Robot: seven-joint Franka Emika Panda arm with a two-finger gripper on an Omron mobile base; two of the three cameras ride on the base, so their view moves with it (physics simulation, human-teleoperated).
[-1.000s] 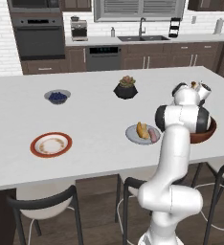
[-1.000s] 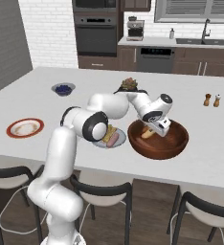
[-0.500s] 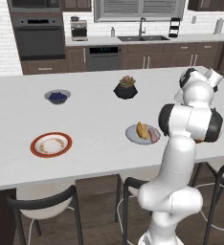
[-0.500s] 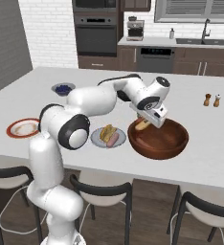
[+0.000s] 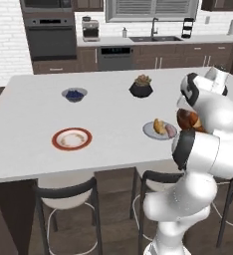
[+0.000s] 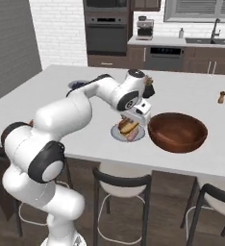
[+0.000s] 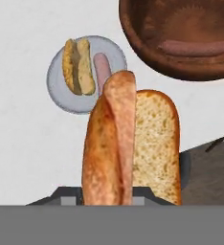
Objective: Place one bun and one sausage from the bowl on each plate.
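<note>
Gripper (image 7: 109, 198) clamped on bun (image 7: 130, 148), raised over counter | grey plate (image 7: 61, 91) below (bun, sausage on it) | brown bowl (image 6: 178, 132) beside, one sausage (image 7: 193, 48) inside | red-rimmed plate (image 5: 71, 139) well apart

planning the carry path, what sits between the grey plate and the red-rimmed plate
Bare white counter between the light grey plate and the round red-orange-rimmed plate, in the left base view.

Base views flank arm, sharing island (image 5: 49, 114); hand view looks down, close over grey plate (image 7: 61, 93).
</note>
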